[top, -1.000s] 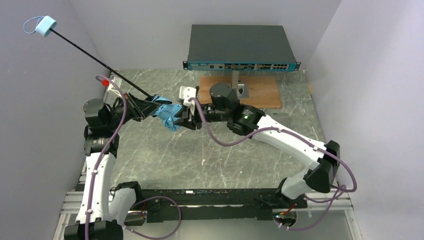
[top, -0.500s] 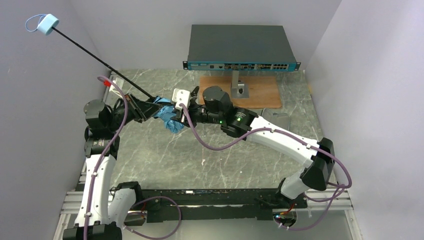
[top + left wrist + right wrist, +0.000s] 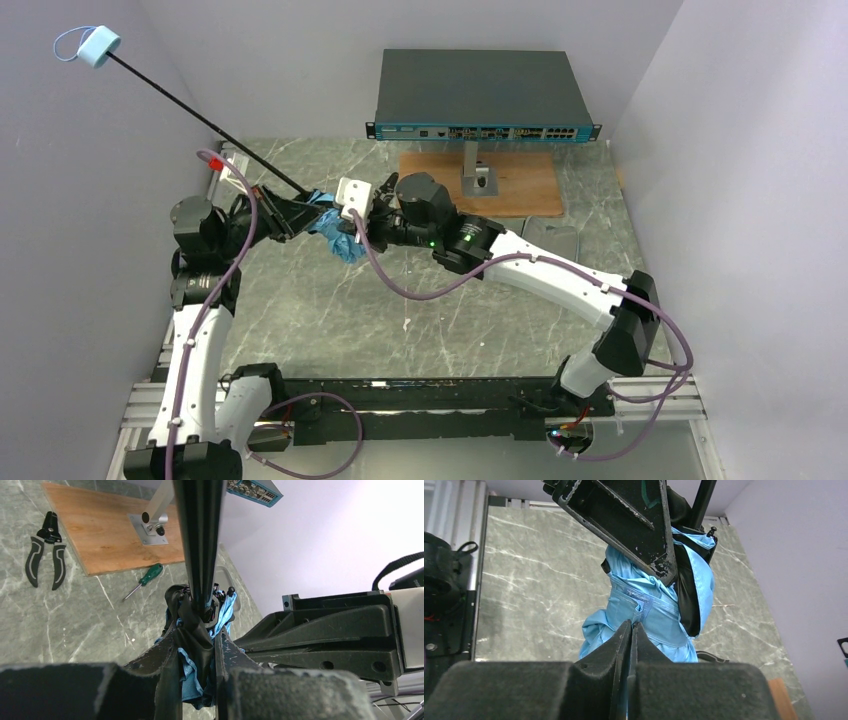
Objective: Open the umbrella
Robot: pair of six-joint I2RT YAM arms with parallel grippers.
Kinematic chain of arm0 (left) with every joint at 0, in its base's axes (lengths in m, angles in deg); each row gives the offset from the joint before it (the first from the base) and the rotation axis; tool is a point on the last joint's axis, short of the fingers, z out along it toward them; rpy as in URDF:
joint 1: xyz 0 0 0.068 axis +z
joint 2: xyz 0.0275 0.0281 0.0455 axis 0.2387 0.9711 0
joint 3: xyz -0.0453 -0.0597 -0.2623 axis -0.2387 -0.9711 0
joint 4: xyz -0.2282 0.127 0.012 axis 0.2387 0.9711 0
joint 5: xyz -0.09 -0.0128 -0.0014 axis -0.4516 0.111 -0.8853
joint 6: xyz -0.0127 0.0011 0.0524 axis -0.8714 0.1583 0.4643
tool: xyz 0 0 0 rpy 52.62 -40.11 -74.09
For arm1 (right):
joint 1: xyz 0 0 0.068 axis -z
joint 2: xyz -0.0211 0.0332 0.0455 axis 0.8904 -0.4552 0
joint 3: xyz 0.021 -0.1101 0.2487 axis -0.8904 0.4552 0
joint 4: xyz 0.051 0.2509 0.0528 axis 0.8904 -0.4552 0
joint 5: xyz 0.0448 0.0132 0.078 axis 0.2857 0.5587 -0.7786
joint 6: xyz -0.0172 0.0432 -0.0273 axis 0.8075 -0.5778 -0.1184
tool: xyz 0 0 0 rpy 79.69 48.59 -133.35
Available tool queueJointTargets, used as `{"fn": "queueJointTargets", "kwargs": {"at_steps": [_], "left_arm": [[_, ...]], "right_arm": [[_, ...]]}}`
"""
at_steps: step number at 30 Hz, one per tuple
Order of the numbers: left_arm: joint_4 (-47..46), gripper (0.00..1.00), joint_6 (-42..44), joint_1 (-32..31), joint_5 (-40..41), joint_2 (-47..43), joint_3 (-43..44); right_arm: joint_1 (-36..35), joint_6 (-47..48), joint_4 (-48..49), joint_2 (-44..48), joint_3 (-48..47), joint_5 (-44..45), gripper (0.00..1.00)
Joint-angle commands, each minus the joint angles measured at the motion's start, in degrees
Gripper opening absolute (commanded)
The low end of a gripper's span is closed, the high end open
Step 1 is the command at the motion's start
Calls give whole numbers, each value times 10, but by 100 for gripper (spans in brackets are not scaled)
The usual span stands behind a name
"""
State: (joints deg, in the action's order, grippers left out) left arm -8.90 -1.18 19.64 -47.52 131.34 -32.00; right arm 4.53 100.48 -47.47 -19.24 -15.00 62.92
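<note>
- Covering the workspace floor: green marble table [image 3: 470, 310].
- Standing at the far edge on a metal post [image 3: 469, 158]: dark network switch [image 3: 480, 95], post bolted to a wooden board [image 3: 520, 185].
- Held between both grippers, left of centre above the table: umbrella [image 3: 338, 238]. Sky-blue canopy [image 3: 659, 615] bunched, not spread. Thin black shaft [image 3: 190, 110] slanting up to the far left, ending in a pale-blue handle [image 3: 98, 47] with loop strap.
- Clamped where shaft meets bunched canopy: left gripper [image 3: 197, 640].
- Pinched nearly together on a fold of blue canopy, from the opposite side: right gripper [image 3: 630, 627].
- Lying on the table beside the board: black-handled pliers [image 3: 45, 547].
- Lying just off the board's edge: green-handled screwdriver [image 3: 145, 580].
</note>
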Motion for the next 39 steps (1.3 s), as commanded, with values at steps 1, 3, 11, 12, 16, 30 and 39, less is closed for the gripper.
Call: {"fn": "queueJointTargets", "kwargs": {"at_steps": [1, 3, 11, 12, 16, 30, 39], "left_arm": [[-55, 0, -19, -3, 0, -5, 11], [-47, 0, -15, -3, 10, -2, 11], [-42, 0, -16, -1, 31, 11, 11], [-43, 0, -17, -1, 32, 13, 11], [-47, 0, -19, -1, 33, 20, 14], [-38, 0, 18, -2, 15, 10, 13], [120, 0, 255, -34, -49, 0, 43]], "right_arm": [[-19, 23, -5, -19, -32, 18, 0], [-22, 26, -14, -24, -39, 8, 0], [-35, 25, -43, -21, -43, -91, 0], [-36, 23, -49, -22, -44, -115, 0], [-48, 36, -88, -21, -51, -193, 0], [-14, -37, -79, 47, -25, -184, 49], [118, -231, -44, 60, -78, -214, 74]]}}
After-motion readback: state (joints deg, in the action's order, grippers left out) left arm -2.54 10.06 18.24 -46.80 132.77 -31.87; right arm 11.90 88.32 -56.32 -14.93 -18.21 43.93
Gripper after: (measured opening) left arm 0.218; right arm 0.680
